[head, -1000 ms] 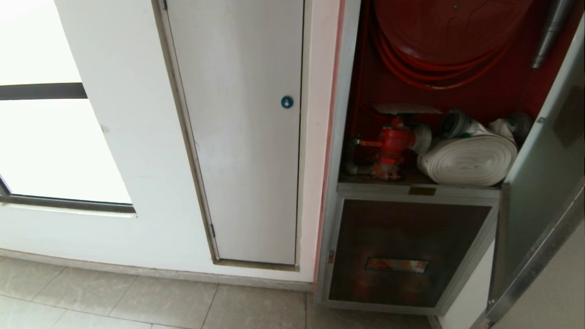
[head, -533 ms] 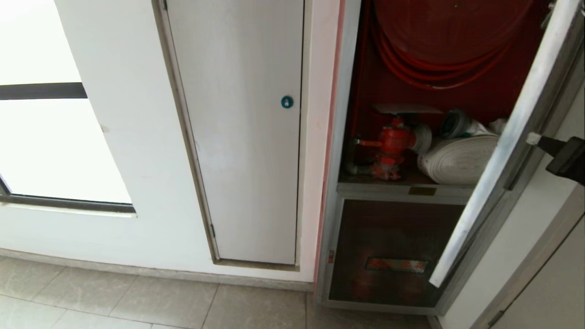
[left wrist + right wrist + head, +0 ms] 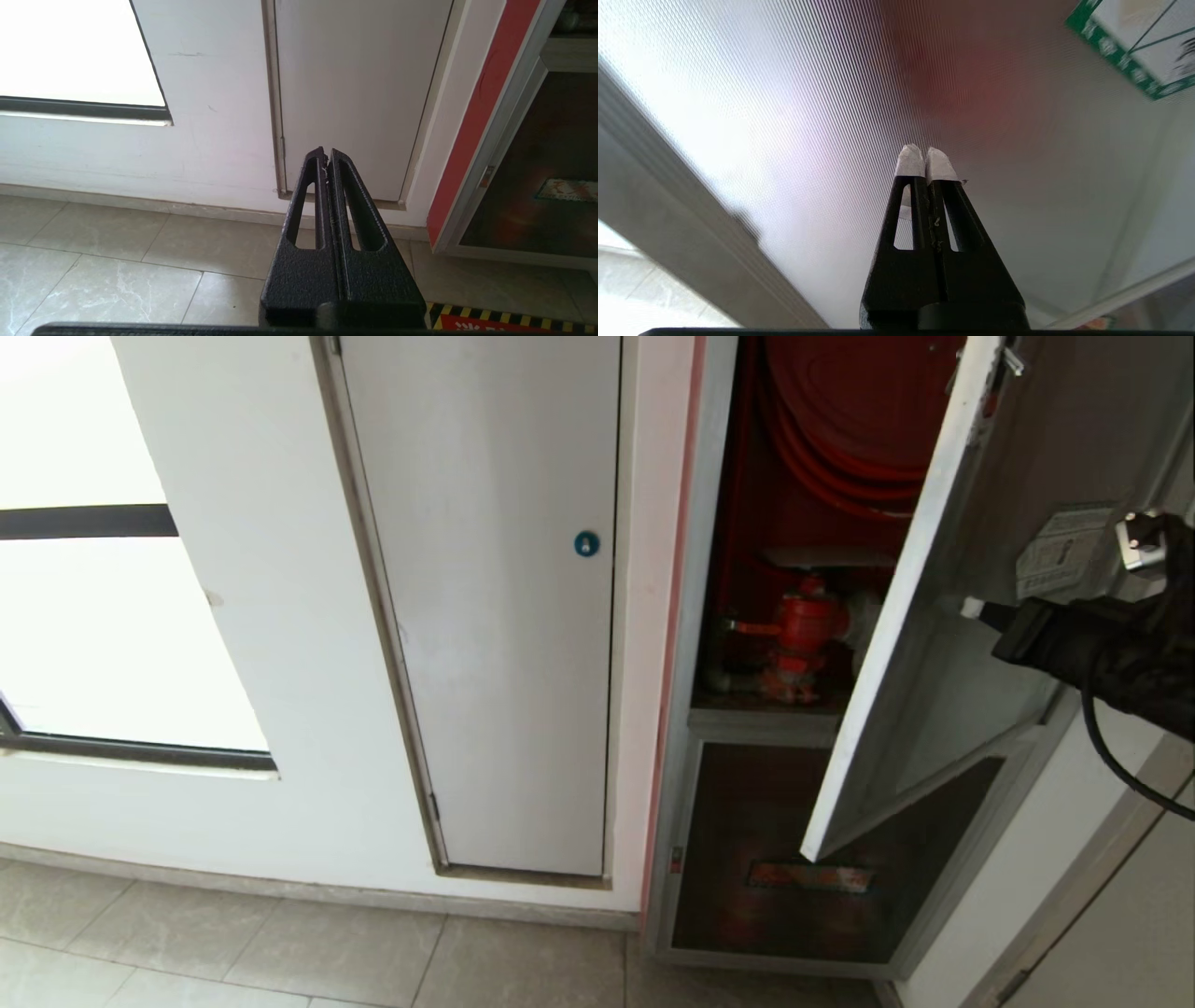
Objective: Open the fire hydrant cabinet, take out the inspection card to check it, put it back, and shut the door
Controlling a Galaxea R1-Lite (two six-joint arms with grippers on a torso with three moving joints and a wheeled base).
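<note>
The fire hydrant cabinet (image 3: 695,644) stands open on the right, its red interior showing the hose reel (image 3: 840,401) and the red valve (image 3: 808,621). A pale flat sheet, the inspection card (image 3: 826,558), lies just above the valve. The door (image 3: 934,644) hangs half swung across the opening, with its green-and-white sticker (image 3: 1064,551) facing me. My right gripper (image 3: 976,609) is shut, and its white-taped tips (image 3: 926,156) press on the door's glass (image 3: 808,116) below the sticker (image 3: 1134,42). My left gripper (image 3: 325,156) is shut and empty, well above the floor, facing the wall.
A white panel door with a round blue lock (image 3: 586,544) sits left of the cabinet. Below the cabinet shelf is a smaller dark glass panel with an orange label (image 3: 810,875). A bright window (image 3: 93,616) is far left. A yellow-black striped mat (image 3: 514,317) lies on the tiled floor.
The door has swung from wide open to halfway across the cabinet, now hiding the white rolled hose. My right arm has come in from the right, following the door.
</note>
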